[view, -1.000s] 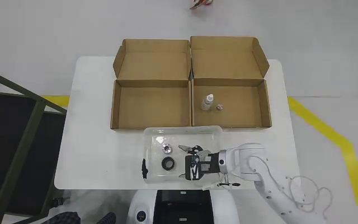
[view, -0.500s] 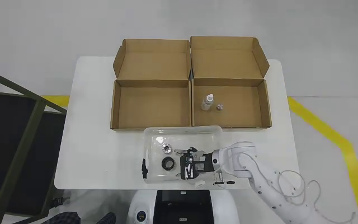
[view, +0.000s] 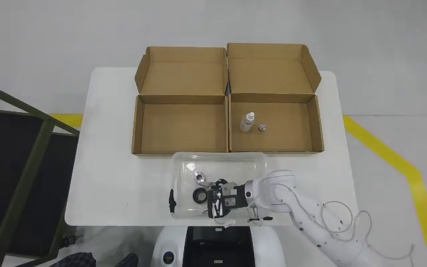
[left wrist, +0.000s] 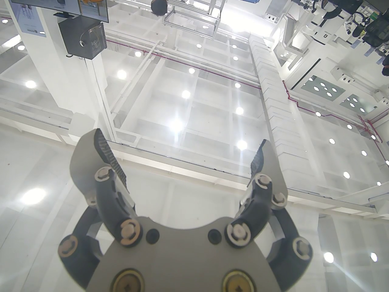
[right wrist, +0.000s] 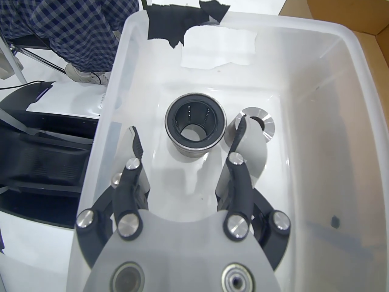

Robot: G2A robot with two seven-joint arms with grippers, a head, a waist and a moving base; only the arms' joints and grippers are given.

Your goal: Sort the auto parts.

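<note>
Well, the clear plastic bin [view: 257, 157] sits at the near edge of the table [view: 107, 167]; the left gripper [left wrist: 180, 137] gapes wide toward the ceiling, and the right gripper [right wrist: 187, 126] hangs inside the bin, fingers spread and empty. Just ahead of them the black bearing sleeve [right wrist: 195, 123] stands on end, bore facing up, a silver bushing [right wrist: 258, 121] just beside it.

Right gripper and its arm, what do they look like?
The right gripper has a grey metal palm plate, black linkages with silver screws, and two pale curved fingers edged with black ribbed pads. Its arm is smooth white, with a thin pale cable alongside.
</note>
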